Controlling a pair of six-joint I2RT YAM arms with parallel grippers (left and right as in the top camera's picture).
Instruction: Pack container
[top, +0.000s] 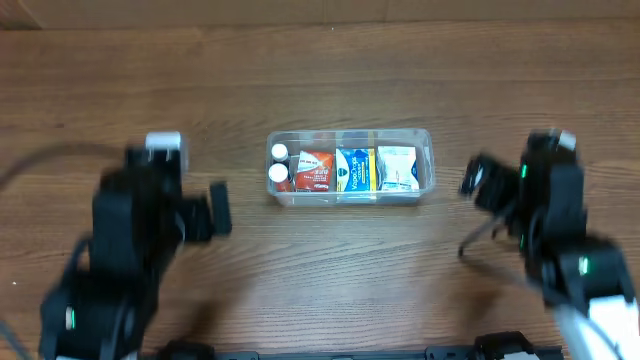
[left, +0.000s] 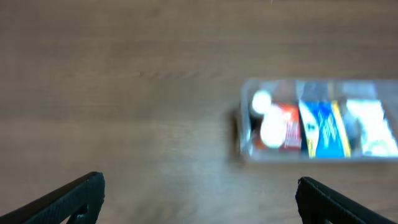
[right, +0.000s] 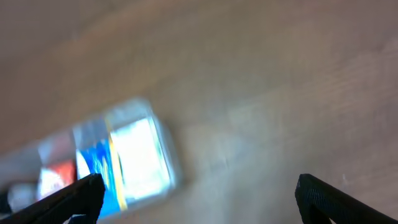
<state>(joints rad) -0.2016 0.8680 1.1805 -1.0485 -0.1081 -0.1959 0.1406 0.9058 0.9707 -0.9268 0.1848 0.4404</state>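
A clear plastic container (top: 350, 203) sits mid-desk (top: 330, 290) between two robot arms, its long side running left to right. Packed in a row inside it, from the left, are two white-capped bottles (top: 279, 152), one behind the other; a red-orange box (top: 314, 172); a blue-and-yellow box (top: 353, 169); and a white packet (top: 397, 168) against the right end wall. Printing shows on all three packages, but no brand or word can be read in any view, and both wrist cameras are blurred. The left tool (left: 199, 202) hangs over bare wood to the left of the container, its fingers spread wide with nothing between them. The right tool (right: 199, 202) is likewise agape and empty, held off the container's right end and apart from it.
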